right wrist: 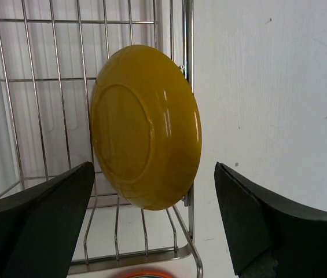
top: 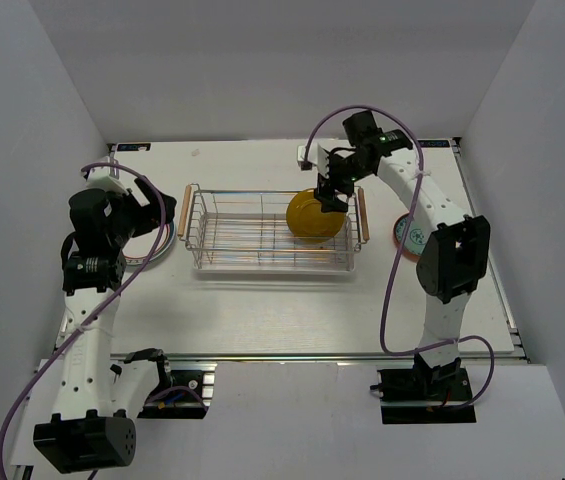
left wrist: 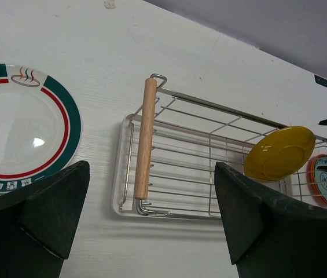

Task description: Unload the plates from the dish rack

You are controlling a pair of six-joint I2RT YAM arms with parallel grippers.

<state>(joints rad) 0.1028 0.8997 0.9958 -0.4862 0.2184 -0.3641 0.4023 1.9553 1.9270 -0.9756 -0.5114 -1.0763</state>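
Left gripper [left wrist: 150,174] wide open near white plate [left wrist: 13,133], rack [top: 262,240] lying long way left to right, yellow plate [right wrist: 146,127] standing on edge, tilted, at its right end, right gripper [right wrist: 153,168] wide open just above it, not gripping it.

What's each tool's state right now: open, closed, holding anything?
Left tool: open, empty.
Right tool: open, empty; the yellow plate in the rack is not yet gripped.
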